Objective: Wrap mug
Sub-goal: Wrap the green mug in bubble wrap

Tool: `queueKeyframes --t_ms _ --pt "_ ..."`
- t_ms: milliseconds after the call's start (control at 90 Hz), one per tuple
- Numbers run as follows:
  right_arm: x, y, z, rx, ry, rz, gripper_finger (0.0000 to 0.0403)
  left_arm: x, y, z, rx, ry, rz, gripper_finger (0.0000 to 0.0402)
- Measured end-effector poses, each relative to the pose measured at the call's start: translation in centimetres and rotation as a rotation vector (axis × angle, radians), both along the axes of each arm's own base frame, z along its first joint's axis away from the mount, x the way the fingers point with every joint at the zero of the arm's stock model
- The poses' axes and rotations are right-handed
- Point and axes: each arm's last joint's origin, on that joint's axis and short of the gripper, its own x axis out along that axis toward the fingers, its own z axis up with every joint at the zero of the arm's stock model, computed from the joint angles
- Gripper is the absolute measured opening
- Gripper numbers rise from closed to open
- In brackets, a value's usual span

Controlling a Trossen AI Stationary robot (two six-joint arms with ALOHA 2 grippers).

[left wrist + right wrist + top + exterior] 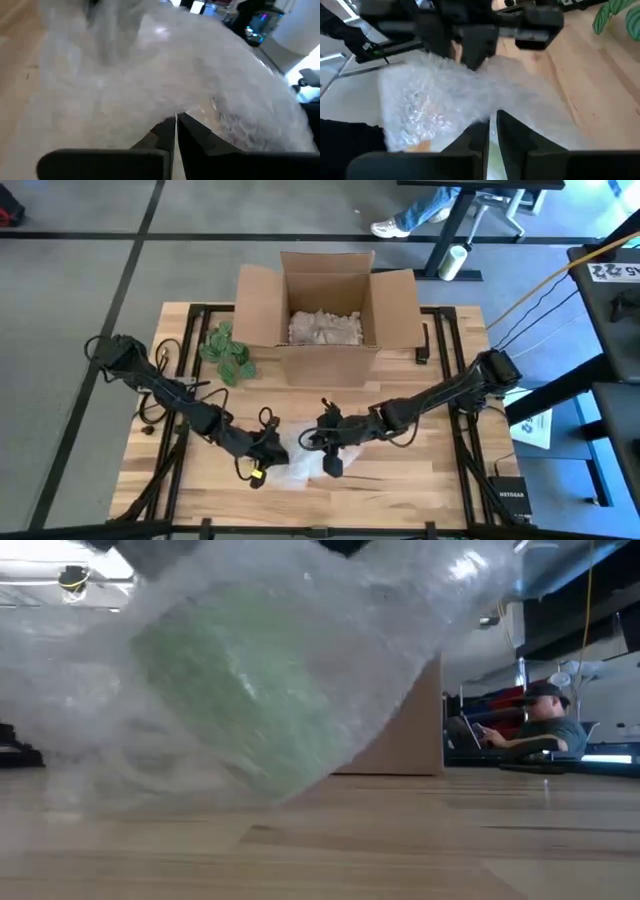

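Green mug (245,690) sits near the worktop (420,480) front edge, swaddled in bubble wrap (300,458) w/ left tool (175,131) and right tool (492,131) both pinched onto the wrap.

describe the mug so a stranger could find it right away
Start at the open cardboard box at the table's far side, then come toward the near edge. Between the two pincers lies a bubble wrap bundle; the green mug shows faintly through it, the only wrapped thing there.
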Motion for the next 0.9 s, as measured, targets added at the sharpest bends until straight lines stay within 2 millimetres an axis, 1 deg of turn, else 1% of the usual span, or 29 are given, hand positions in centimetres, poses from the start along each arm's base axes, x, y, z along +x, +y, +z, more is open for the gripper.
queueKeyframes --t_ms 89,289,411,544,633,778,844,900 --pt "-0.1 0.0 0.0 -0.003 0.007 0.000 0.0021 0.2 0.4 -0.1 -0.003 0.016 0.019 0.0000" --pt "-0.3 -0.1 0.9 -0.006 -0.024 0.008 0.0021 1.0 1.4 -0.8 -0.024 0.046 0.053 0.0000" --pt "-0.8 -0.3 2.3 0.005 -0.058 0.010 0.0021 1.7 1.9 -1.6 -0.034 0.064 0.054 0.0000" --pt "-1.6 -0.6 4.0 0.023 -0.105 0.011 0.0021 2.9 2.1 -2.3 -0.073 0.029 0.024 0.0000" --pt "-2.3 -0.8 5.3 0.035 -0.132 0.012 0.0021 3.6 2.3 -2.8 -0.068 0.015 0.008 0.0000" --pt "-3.4 -1.3 6.6 0.031 -0.128 0.014 0.0021 4.8 2.6 -2.6 -0.042 0.007 0.012 0.0000" --pt "-4.1 -1.5 7.0 0.019 -0.098 0.013 0.0021 5.2 2.8 -2.7 -0.016 0.005 0.013 0.0000" --pt "-4.7 -1.8 7.1 0.006 -0.064 0.012 0.0021 5.6 3.1 -2.3 -0.001 -0.013 0.015 0.0000"
